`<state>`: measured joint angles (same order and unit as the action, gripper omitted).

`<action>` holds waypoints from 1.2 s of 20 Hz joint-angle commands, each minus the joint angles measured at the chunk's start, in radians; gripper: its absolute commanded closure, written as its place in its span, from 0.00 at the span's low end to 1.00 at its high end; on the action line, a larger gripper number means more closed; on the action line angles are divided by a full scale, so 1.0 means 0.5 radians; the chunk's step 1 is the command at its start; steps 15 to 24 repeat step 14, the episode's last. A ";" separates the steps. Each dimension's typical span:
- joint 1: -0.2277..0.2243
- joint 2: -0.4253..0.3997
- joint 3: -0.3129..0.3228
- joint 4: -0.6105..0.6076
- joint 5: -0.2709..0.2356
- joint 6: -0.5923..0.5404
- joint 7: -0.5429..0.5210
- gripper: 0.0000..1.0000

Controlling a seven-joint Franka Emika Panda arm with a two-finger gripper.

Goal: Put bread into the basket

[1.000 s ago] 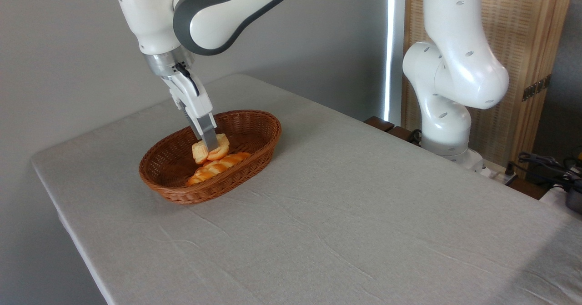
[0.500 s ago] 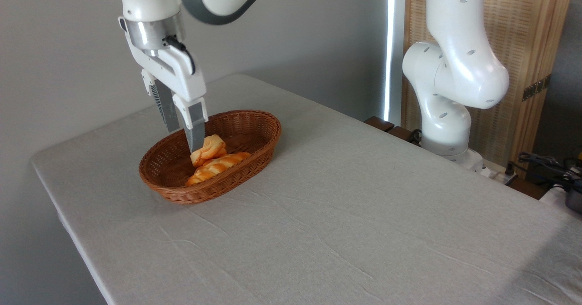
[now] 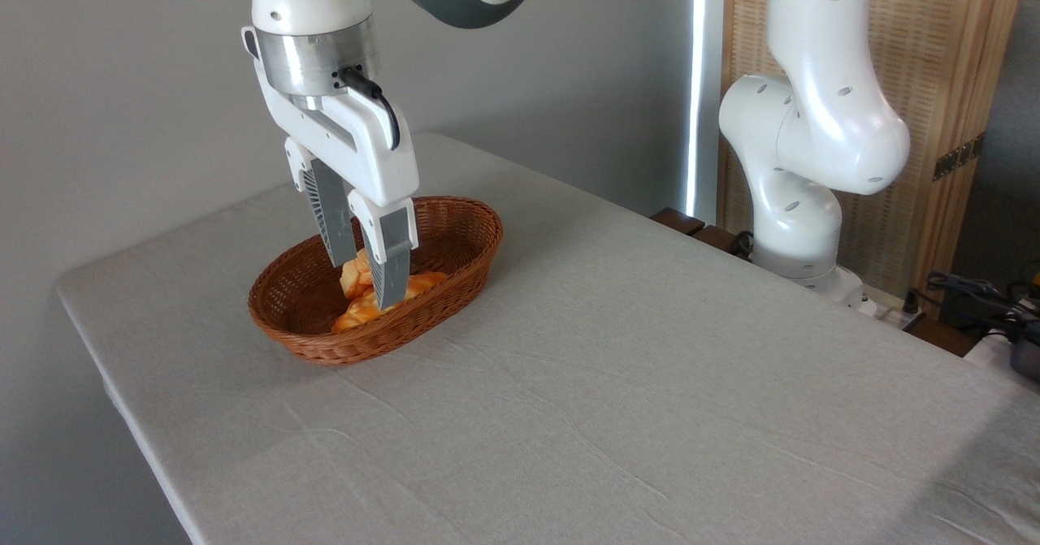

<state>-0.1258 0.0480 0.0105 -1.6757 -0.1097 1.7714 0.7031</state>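
The bread [image 3: 356,275], a small pale golden bun, lies inside the reddish-brown wicker basket [image 3: 455,224] at the table's left. It rests against an orange braided loaf [image 3: 357,315]. My gripper [image 3: 363,283] hangs open above the basket, in front of the bun, with nothing held between its fingers. Its two grey fingers [image 3: 388,261] hide part of the bun and the loaf.
The grey cloth-covered table [image 3: 617,382] stretches right and forward of the basket. The arm's white base [image 3: 800,204] stands at the far right edge. A wooden screen [image 3: 934,82] and cables [image 3: 975,293] lie behind it. The table's left edge runs close to the basket.
My gripper let go of the bun, opened and rose out of the basket, then shifted toward the camera. The bun stayed in the basket beside the loaf.
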 commanded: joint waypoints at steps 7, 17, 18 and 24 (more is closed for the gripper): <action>-0.040 0.011 -0.027 0.004 0.318 -0.021 -0.007 0.00; -0.028 0.011 -0.003 0.004 0.137 0.071 -0.013 0.00; -0.028 0.011 -0.003 0.004 0.137 0.071 -0.013 0.00; -0.028 0.011 -0.003 0.004 0.137 0.071 -0.013 0.00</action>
